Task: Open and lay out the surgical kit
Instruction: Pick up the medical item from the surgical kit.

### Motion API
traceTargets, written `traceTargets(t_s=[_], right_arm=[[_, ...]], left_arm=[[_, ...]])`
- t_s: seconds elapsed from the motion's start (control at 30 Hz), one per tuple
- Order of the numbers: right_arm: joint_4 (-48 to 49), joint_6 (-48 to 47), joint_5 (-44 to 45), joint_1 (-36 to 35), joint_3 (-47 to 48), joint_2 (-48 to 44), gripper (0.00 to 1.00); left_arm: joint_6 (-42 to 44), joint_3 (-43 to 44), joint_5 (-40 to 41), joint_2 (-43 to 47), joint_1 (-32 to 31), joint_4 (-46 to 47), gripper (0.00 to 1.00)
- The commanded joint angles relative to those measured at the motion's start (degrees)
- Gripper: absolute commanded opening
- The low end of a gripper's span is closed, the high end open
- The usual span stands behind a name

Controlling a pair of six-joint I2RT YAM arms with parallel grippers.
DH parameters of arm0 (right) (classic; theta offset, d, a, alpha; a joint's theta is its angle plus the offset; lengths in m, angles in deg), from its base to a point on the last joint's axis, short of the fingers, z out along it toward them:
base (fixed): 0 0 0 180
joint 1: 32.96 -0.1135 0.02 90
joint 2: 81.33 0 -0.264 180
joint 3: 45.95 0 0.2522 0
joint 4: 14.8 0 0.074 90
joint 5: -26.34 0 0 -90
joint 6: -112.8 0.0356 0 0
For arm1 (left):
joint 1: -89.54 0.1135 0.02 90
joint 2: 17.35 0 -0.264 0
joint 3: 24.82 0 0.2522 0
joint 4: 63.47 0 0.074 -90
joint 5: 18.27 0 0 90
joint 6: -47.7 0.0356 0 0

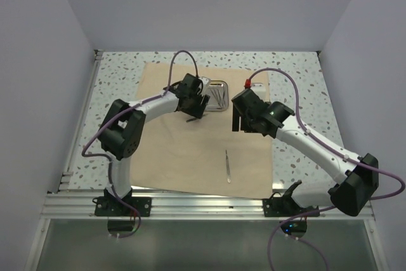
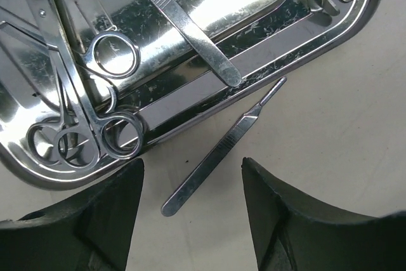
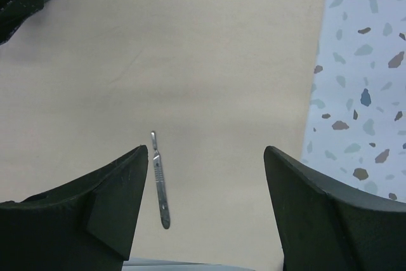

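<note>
left end effector: spread wide, pointing down | right end effector: spread wide, pointing down

Three plain, pale grey-violet walls close the space: back wall, left wall, right wall. The counter is white with small dark speckles. An aluminium rail runs along its near edge. The light is soft and even.

The right gripper hangs spread wide over the cloth, a slim handle lying by one finger, speckled table past the cloth's edge
</note>
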State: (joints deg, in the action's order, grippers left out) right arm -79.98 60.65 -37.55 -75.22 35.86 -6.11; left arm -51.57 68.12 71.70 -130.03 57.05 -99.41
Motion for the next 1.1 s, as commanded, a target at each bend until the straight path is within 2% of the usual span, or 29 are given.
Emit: traceTargets(t_s=[0.0, 0.3, 0.43, 0.7, 0.9, 1.07], right_arm=[[-2.98, -0.84, 2.63, 0.42, 2.70, -1.48, 0.77], [-4.13, -0.93, 3.34, 1.65, 1.38, -2.36, 0.77], [-3.60, -1.28, 3.07, 2.27, 0.94, -2.18, 0.77], [-0.97, -3.39, 1.32, 5.08, 0.42, -1.13, 0.76], [0.62, -4.27, 0.00, 7.10, -0.64, -1.57, 0.75], [2.02, -4.89, -0.97, 8.77, -2.13, -2.53, 0.75]], left_arm=[[1.46, 0.10, -2.25, -2.01, 0.06, 3.80, 0.65], [1.63, 0.02, -3.04, -3.42, -1.43, 3.01, 0.57], [1.11, -1.57, -3.48, -3.86, -2.40, 2.40, 0.48], [1.54, -4.73, -2.16, -4.38, -4.60, -0.15, 0.45], [1.63, -3.94, -4.62, -8.60, -4.69, -4.45, 0.32], [0.84, -5.44, -6.38, -7.38, -4.77, -5.42, 0.20]])
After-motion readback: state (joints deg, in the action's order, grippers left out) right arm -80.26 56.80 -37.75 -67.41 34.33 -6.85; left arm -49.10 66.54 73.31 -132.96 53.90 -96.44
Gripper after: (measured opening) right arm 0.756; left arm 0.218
